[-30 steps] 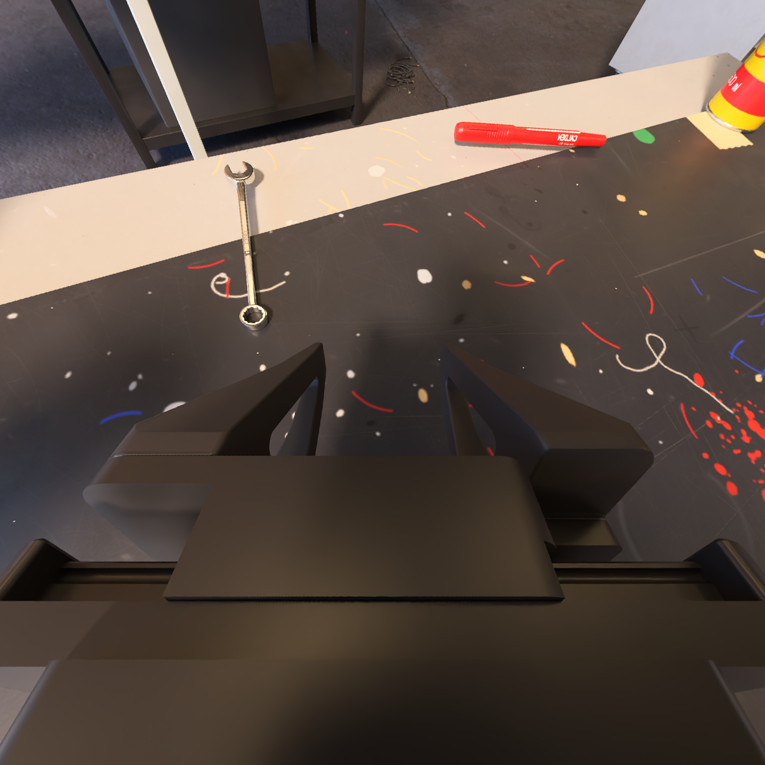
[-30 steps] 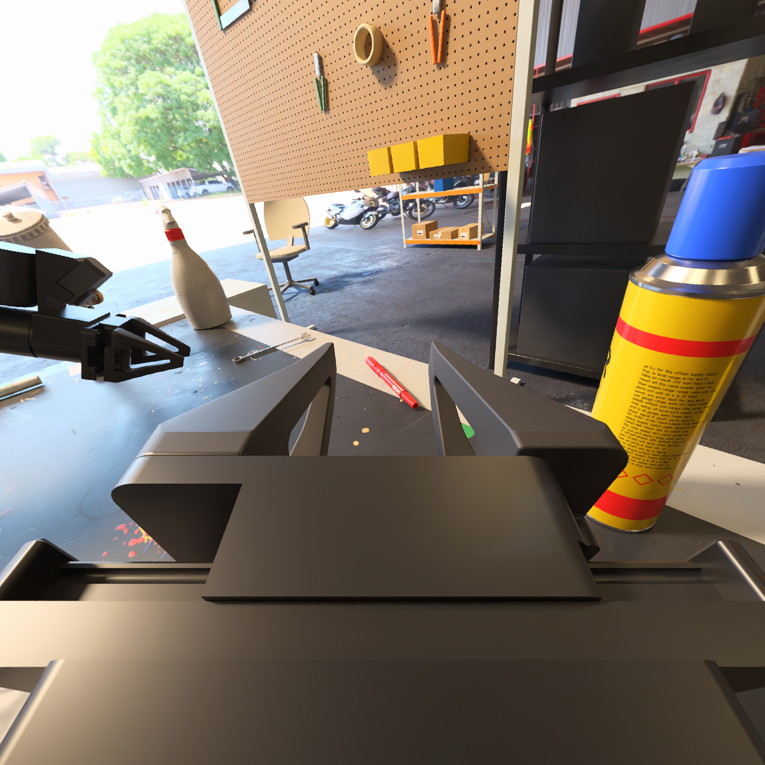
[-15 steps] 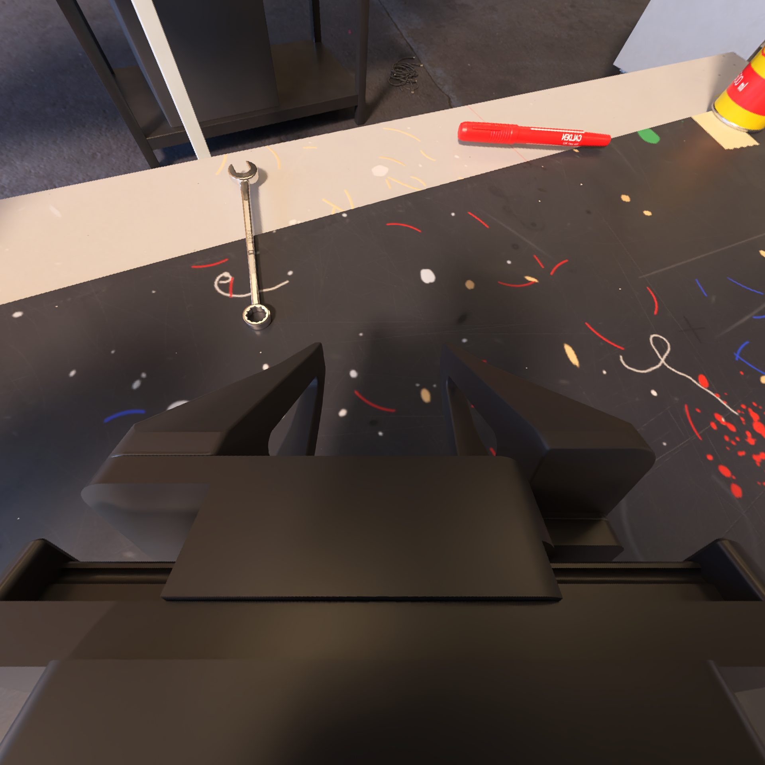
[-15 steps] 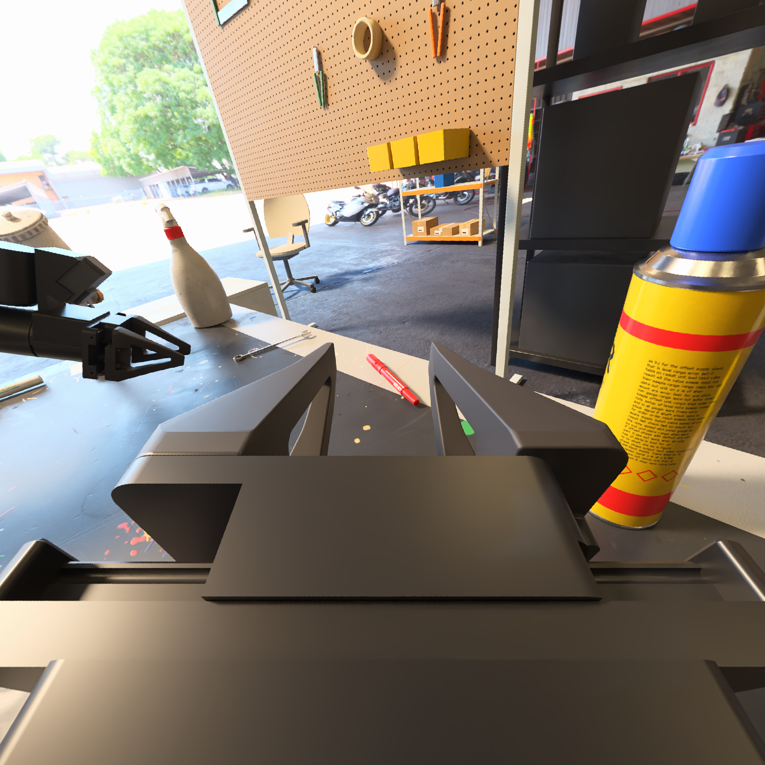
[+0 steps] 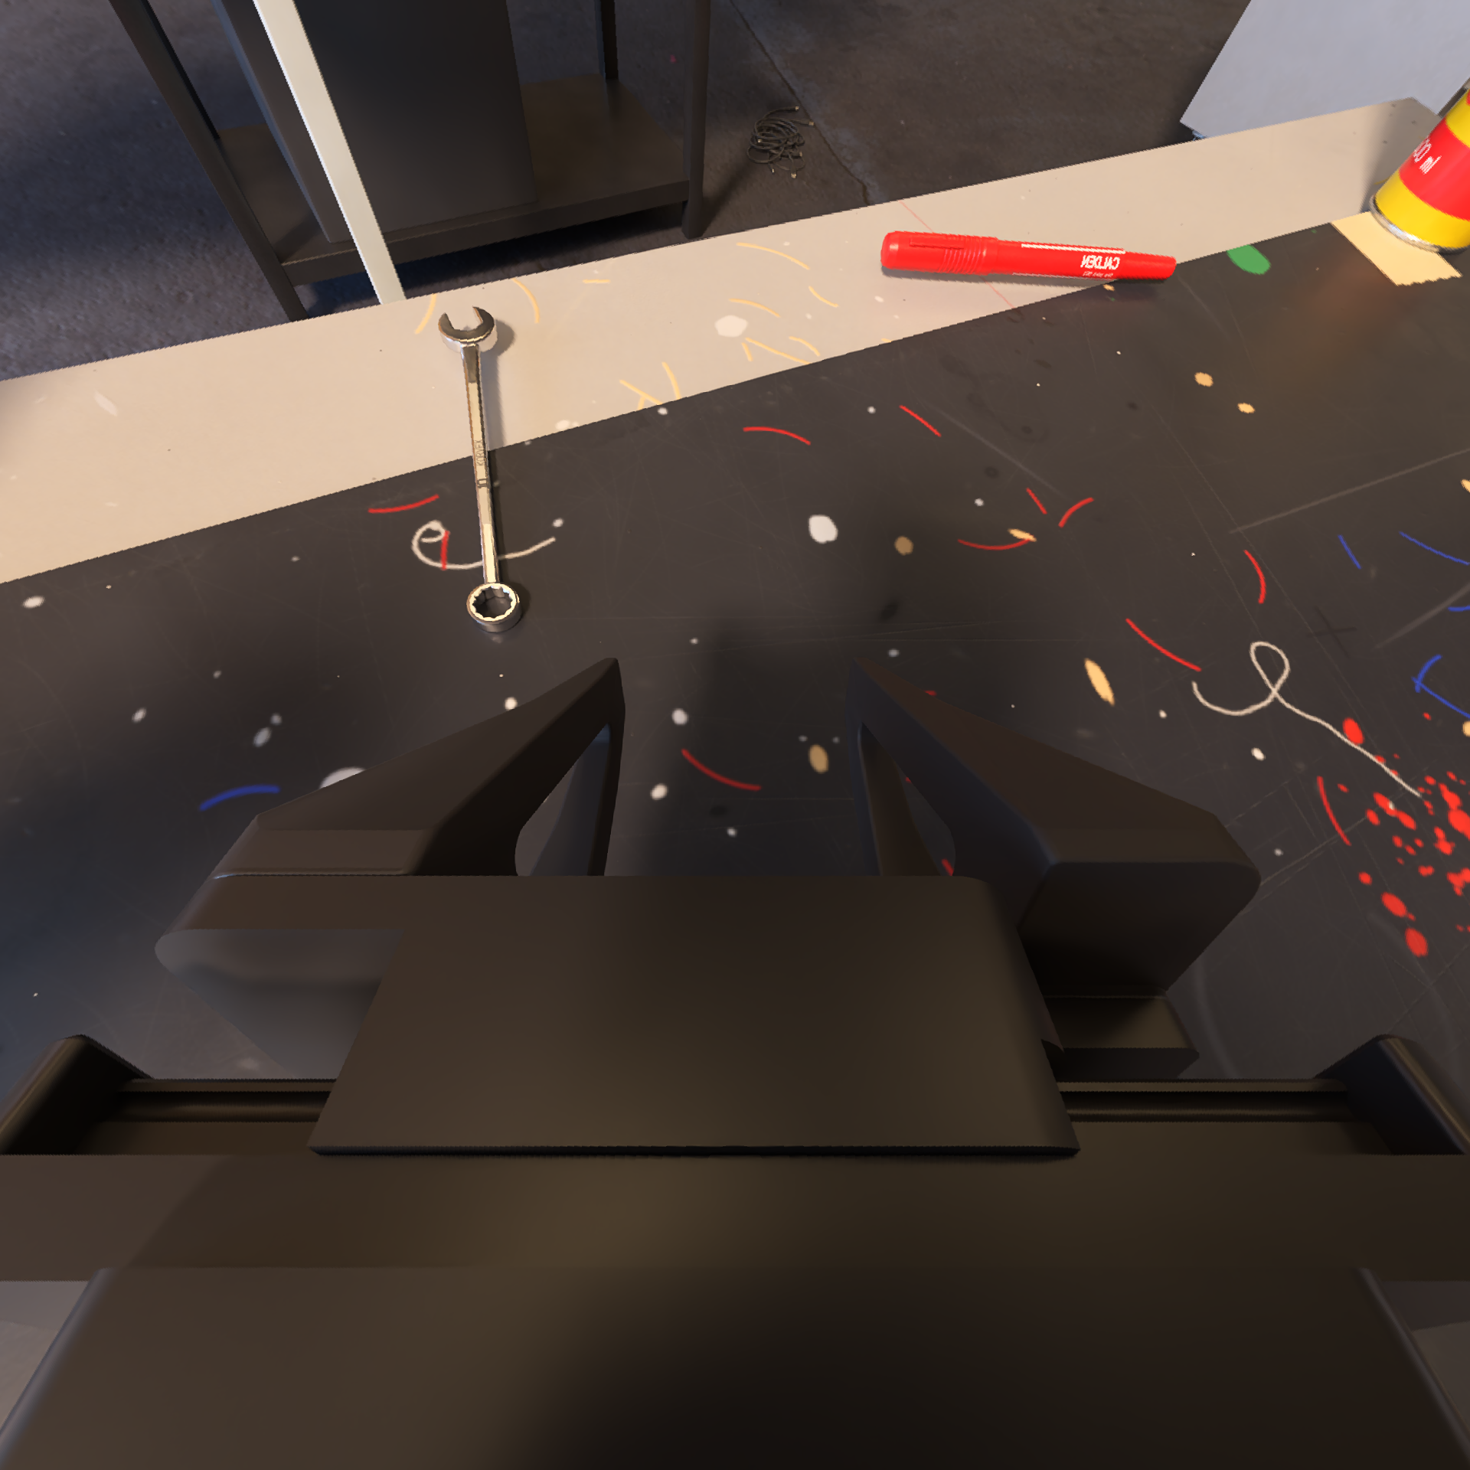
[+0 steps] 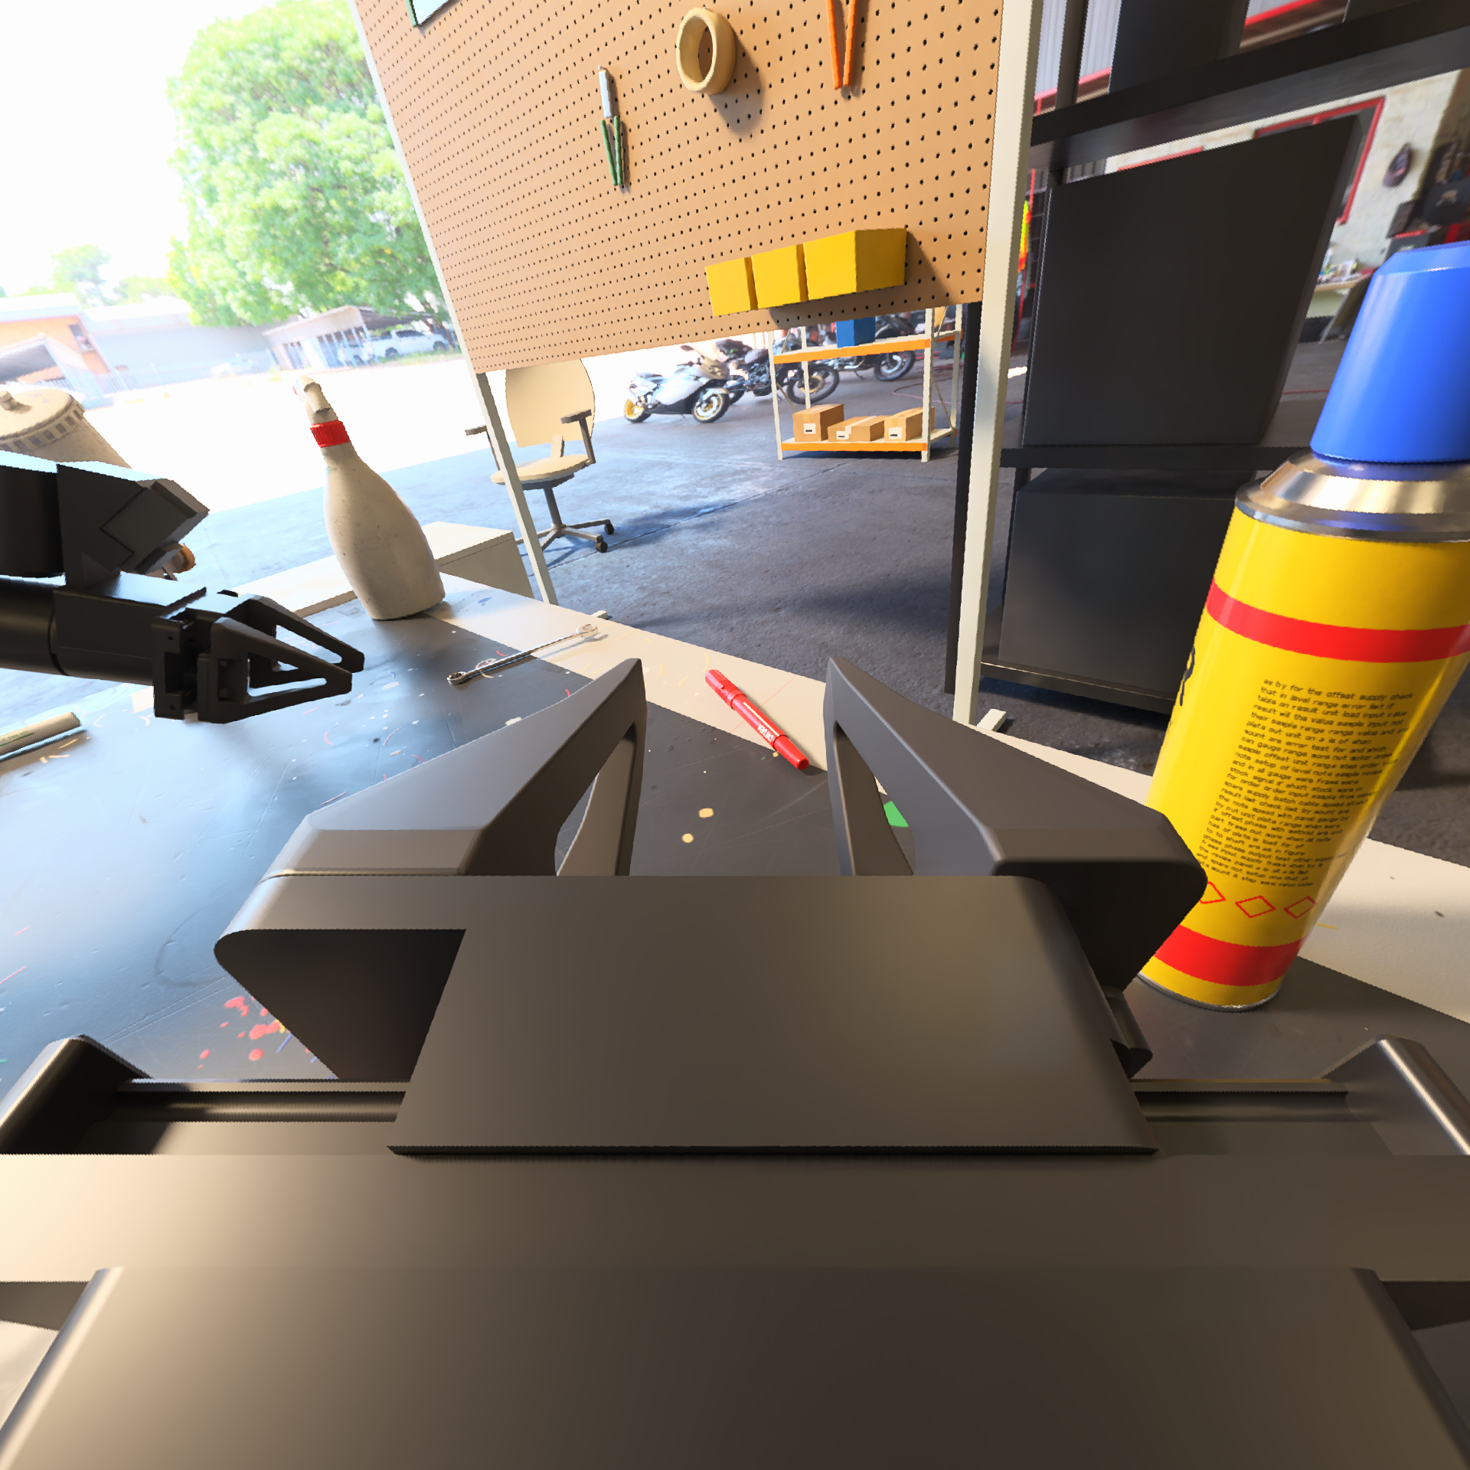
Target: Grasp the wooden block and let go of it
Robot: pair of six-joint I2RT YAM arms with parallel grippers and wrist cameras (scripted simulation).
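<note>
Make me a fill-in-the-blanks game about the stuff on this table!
1. The marker near the table's far edge is coloured ____.
2. The spray can has a ____ cap.
3. The silver tool lying flat on the table is a ____.
4. Both the left pincer and right pincer hold ____.

Missing words: red; blue; wrench; nothing

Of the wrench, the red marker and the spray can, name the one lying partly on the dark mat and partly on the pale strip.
The wrench: its ring end lies on the dark mat, its open end on the pale strip. The red marker lies on the strip's edge; the spray can stands upright.
</note>
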